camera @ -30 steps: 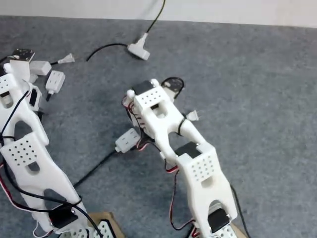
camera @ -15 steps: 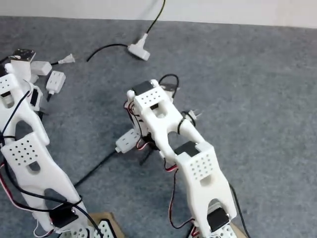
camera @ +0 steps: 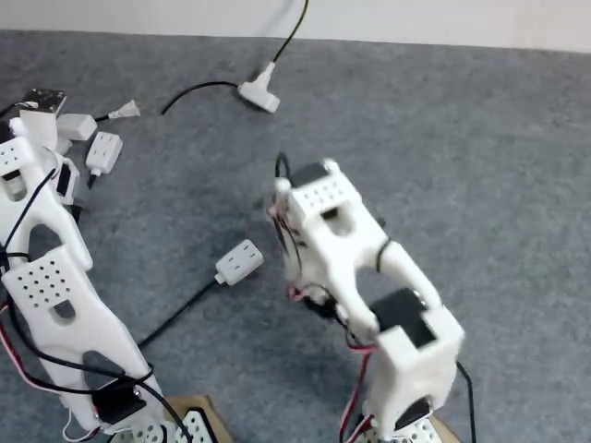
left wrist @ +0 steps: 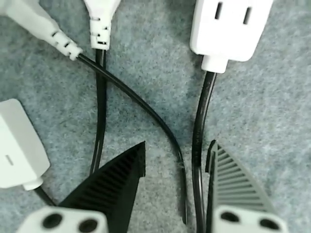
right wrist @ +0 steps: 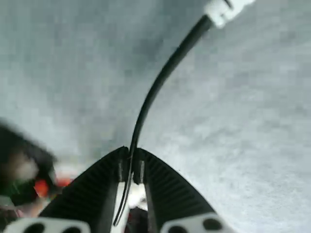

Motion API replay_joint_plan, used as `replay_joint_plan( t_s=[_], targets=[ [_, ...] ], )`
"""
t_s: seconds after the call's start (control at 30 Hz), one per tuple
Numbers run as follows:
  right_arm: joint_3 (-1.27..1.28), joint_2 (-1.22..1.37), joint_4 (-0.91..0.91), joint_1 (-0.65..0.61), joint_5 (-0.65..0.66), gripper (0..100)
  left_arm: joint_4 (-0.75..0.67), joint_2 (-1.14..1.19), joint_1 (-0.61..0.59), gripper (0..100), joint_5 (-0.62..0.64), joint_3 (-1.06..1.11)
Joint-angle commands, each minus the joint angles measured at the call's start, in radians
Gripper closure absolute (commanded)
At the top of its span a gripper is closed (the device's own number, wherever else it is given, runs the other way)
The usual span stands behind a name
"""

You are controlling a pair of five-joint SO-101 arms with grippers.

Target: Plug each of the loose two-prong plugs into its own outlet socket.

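While the left arm (camera: 46, 277) has kept its place at the desk's left side, the right arm (camera: 351, 249) has swung rightward over the last second, away from the white rectangular outlet socket (camera: 239, 261) on its black lead mid-desk. That socket has not shifted. The small plug that lay just beside the arm looks to have gone up with it.

Right tool (right wrist: 131, 155): fingers together, clamped on a thin black cord (right wrist: 160, 82). The white moulded plug end (right wrist: 226, 7) sits further along the cord, clear of the fingers. Judgement: the plug is held by its cord, not its body, and is being carried off from the socket, not toward it. Prongs will be hard to steer from this grip. Mating not yet done.

Left tool (left wrist: 177, 145): fingers apart, hanging over two black leads on the desk, gripping nothing. Just beyond lies a second white outlet socket (left wrist: 231, 26), its two slots facing up.

Farthest out, a flat white plastic plug (camera: 259, 95) lies loose on the grey felt-covered desk (camera: 480, 138), still unplugged.

Writing: none legible on any plug, socket or arm.
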Motion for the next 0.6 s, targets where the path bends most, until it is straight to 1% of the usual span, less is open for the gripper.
replay_joint_plan(
  t_s=[0.0, 0.1, 0.17, 0.23, 0.33, 0.4, 0.47, 0.5, 0.57],
  targets=[
    [0.156, -0.160, -0.002, 0.090, 0.267, 99.2, -0.005, -0.012, 0.027, 78, -0.008, -0.010],
    [0.179, -0.239, -0.058, 0.228, 0.281, 99.2, -0.005, -0.012, 0.041, 78, -0.008, -0.010],
    [0.180, -0.274, -0.088, 0.305, 0.333, 99.1, -0.003, -0.012, 0.051, 78, -0.008, -0.008],
    [0.183, -0.305, -0.120, 0.357, 0.364, 96.8, 0.021, -0.012, 0.073, 78, -0.012, -0.007],
    [0.206, -0.328, -0.189, 0.375, 0.364, 85.5, 0.083, -0.016, 0.122, 78, -0.064, -0.010],
    [0.236, -0.337, -0.208, 0.363, 0.359, 76.1, 0.100, -0.019, 0.147, 78, -0.060, -0.015],
    [0.265, -0.338, -0.243, 0.337, 0.302, 68.3, 0.103, -0.016, 0.154, 78, -0.032, -0.051],
    [0.278, -0.338, -0.262, 0.326, 0.279, 65.8, 0.103, -0.013, 0.156, 78, -0.026, -0.067],
    [0.300, -0.338, -0.325, 0.318, 0.261, 64.0, 0.107, -0.013, 0.160, 78, -0.025, -0.079]
  ],
)
